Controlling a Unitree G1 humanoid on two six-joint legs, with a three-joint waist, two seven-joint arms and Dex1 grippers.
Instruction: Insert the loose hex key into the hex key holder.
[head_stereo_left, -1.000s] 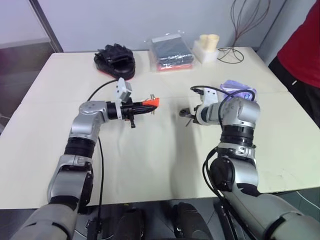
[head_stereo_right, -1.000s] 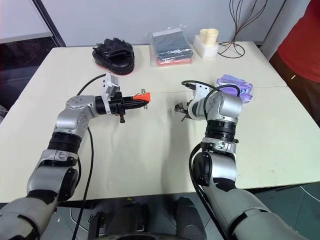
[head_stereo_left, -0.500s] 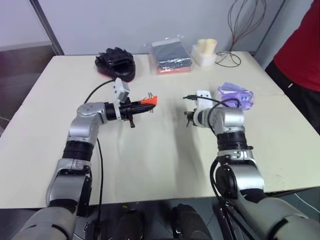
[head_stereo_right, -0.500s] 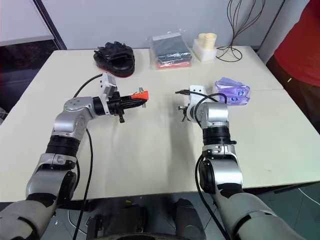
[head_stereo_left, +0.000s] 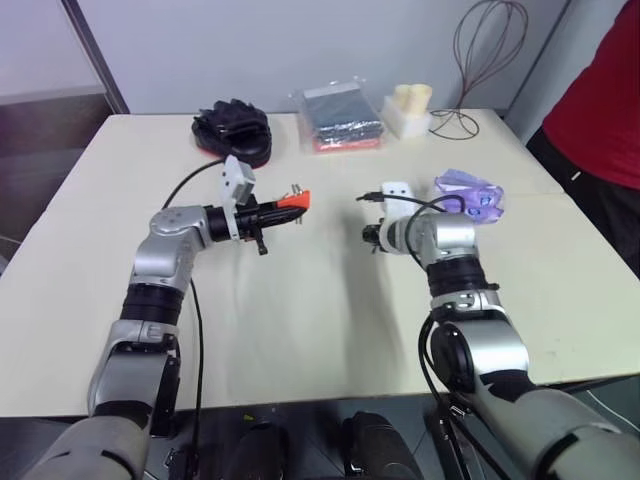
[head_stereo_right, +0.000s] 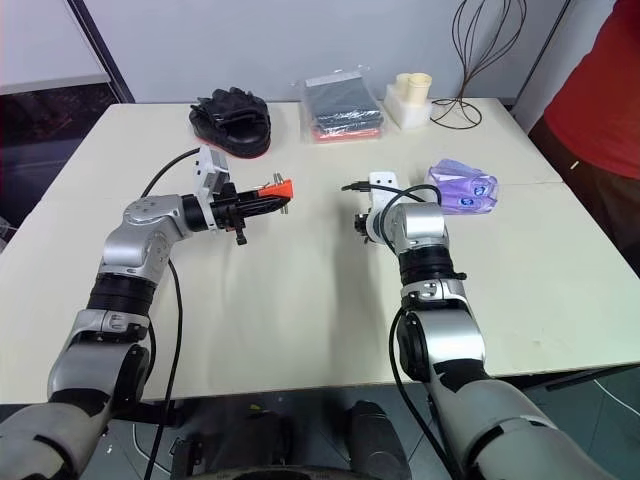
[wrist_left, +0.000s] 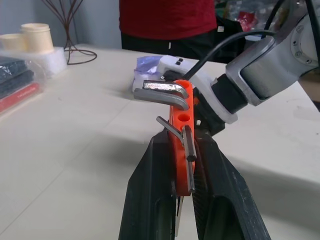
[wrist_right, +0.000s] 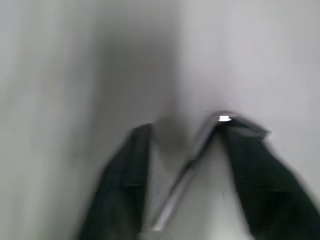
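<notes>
The left gripper (wrist_left: 182, 165) is clamping its jaws on the hex key holder (wrist_left: 182, 117), three keys sticking out, above the bench (head_stereo_left: 330, 300), while the right gripper (wrist_right: 187, 145) is over the loose hex key (wrist_right: 192, 150), which lies on the bench between its part-open jaws.

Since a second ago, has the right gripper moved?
Yes. The right gripper has turned a little, and its forearm still points up the table.

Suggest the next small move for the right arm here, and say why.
Probably close the right gripper on the loose hex key to pick it up. The key lies slanted between the right gripper fingers, and the left gripper is shut on the holder, held above the table with a gap between the two grippers.
</notes>
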